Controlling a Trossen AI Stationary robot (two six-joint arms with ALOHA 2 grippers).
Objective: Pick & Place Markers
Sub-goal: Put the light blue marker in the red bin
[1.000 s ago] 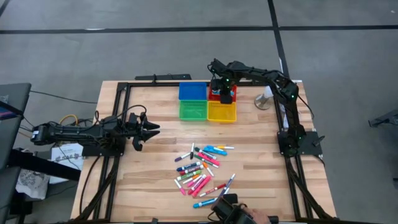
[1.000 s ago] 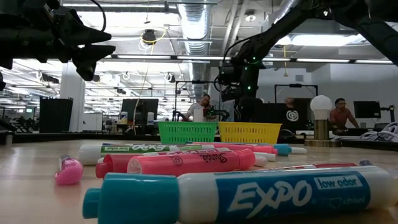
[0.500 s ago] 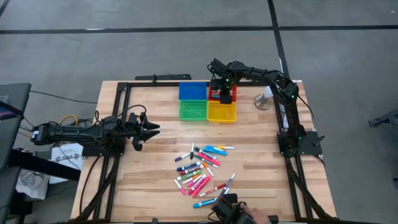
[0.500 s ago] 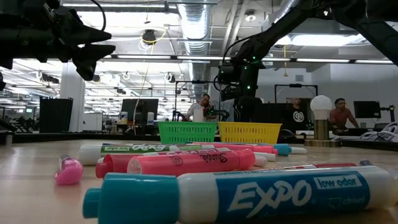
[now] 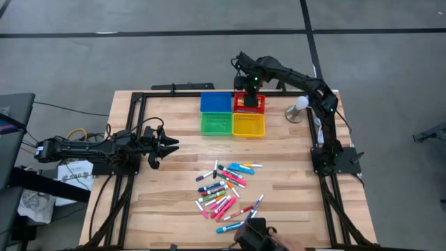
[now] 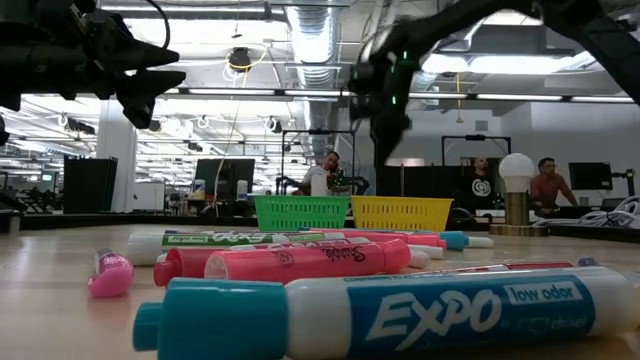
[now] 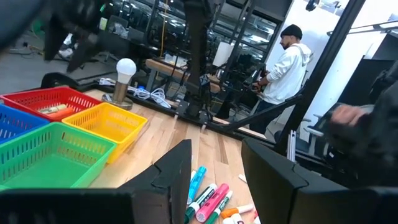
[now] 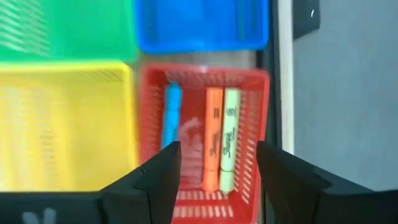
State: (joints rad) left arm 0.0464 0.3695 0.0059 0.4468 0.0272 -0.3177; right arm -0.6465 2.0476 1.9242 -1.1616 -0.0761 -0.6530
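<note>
Markers [image 5: 224, 188] loose on table; right end effector [image 5: 249, 82] above red basket [image 8: 202, 140], fingers apart, empty

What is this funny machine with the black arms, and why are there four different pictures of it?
It is a robot with two dark arms at a wooden table. Each arm ends in a two-finger gripper. One picture looks straight down, one peeks across the tabletop, and two come from cameras on the wrists. The markers lie in a colourful pile on the table. Four little baskets sit together: blue, green, yellow and red. The right gripper hangs open over the red basket, where three markers lie: blue, orange and pale green. The left gripper waits at the table's left side, holding nothing.
</note>
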